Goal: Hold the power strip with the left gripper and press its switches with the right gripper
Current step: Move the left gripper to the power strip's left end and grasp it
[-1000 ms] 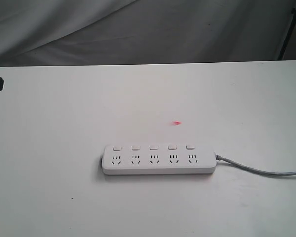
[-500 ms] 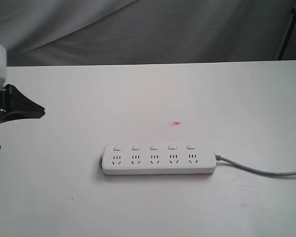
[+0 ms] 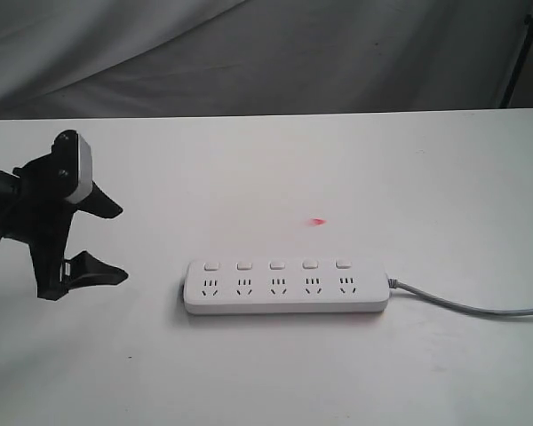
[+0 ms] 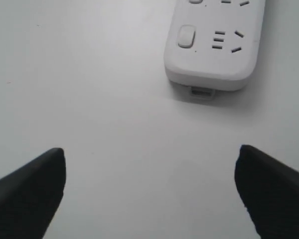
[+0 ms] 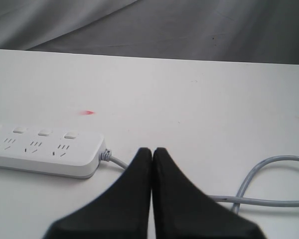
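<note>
The power strip lies flat near the middle of the white table, with its switches facing up in a row and its grey cord trailing off to the right. My left gripper hovers near the strip's cordless end with its jaws spread wide, empty and touching nothing. My right gripper hangs near the cord end, fingers pressed together, holding nothing. I judge the task barely begun: the strip is unheld, and every switch is yet to be pressed.
</note>
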Action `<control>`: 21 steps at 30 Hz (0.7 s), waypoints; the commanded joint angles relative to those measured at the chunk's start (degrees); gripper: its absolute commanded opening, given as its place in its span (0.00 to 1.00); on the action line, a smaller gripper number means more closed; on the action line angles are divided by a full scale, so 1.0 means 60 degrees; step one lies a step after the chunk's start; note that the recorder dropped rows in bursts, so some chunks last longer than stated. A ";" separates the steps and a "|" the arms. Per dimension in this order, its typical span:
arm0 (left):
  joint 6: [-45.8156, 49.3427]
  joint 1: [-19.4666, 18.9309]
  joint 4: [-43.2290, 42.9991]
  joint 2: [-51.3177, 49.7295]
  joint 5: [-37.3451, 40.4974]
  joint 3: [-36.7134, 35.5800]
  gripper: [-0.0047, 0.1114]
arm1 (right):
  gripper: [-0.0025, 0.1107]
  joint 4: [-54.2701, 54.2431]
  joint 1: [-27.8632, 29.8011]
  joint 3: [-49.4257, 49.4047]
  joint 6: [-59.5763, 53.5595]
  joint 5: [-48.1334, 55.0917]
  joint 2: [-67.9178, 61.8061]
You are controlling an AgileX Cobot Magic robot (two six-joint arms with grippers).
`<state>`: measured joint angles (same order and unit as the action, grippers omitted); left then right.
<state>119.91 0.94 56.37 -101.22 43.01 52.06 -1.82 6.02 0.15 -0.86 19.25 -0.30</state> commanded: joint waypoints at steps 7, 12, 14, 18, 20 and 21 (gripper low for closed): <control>0.0025 0.0954 0.0084 -0.0877 0.0874 0.0721 0.79 | 0.02 -0.0051 -0.0052 -0.0025 0.0013 -0.0029 0.0050; 0.0025 0.1613 0.0117 -0.1603 0.0627 0.1104 0.79 | 0.02 -0.0051 -0.0052 -0.0025 0.0013 -0.0029 0.0050; 0.0025 0.1666 0.0117 -0.1821 0.0628 0.1269 0.79 | 0.02 -0.0051 -0.0052 -0.0025 0.0013 -0.0029 0.0050; 0.0025 0.1666 0.0414 -0.2159 0.0762 0.1600 0.79 | 0.02 -0.0051 -0.0052 -0.0025 0.0013 -0.0029 0.0050; 0.0025 0.1666 0.0517 -0.2285 0.1062 0.1694 0.79 | 0.02 -0.0051 -0.0052 -0.0025 0.0013 -0.0029 0.0050; 0.0025 0.1666 0.0517 -0.2381 0.1125 0.1750 0.79 | 0.02 -0.0051 -0.0052 -0.0025 0.0013 -0.0029 0.0050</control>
<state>119.91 10.67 58.17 -114.44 47.89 61.56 -1.82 6.02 0.15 -0.86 19.25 -0.30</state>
